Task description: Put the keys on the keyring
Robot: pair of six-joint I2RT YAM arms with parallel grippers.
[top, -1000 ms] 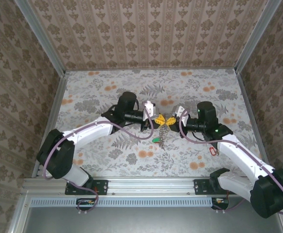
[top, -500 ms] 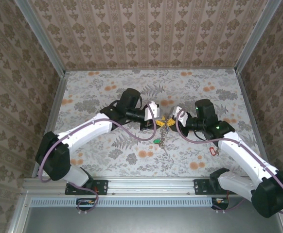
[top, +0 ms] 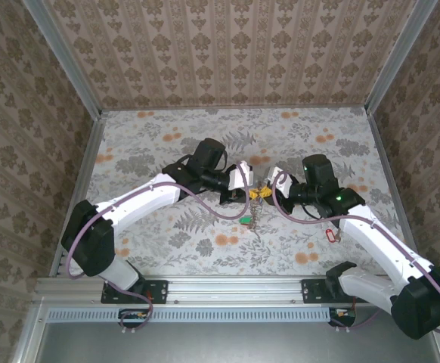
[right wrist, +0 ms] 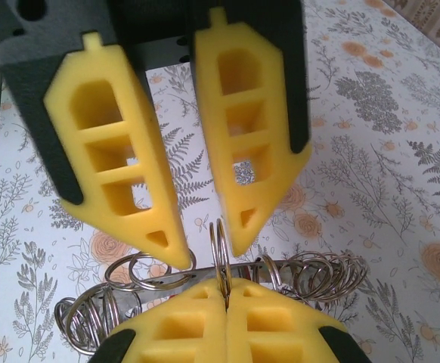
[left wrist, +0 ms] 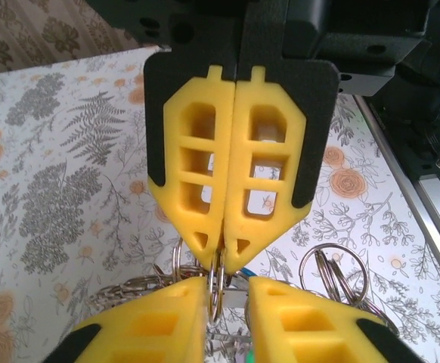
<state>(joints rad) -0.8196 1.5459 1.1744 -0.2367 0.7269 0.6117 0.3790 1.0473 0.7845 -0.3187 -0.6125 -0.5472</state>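
Yellow foam right claw [right wrist: 225,295] pinches a thin silvery metal ring [right wrist: 221,257] tight; left claw [right wrist: 206,253] sits slightly parted around it. Overhead cam adds a green-tagged key [top: 244,220] nearby.

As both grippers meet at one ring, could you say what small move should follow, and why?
Probably close the left gripper on the thin ring: its fingers stand apart on either side of it, while the shut right gripper pinches its other edge.
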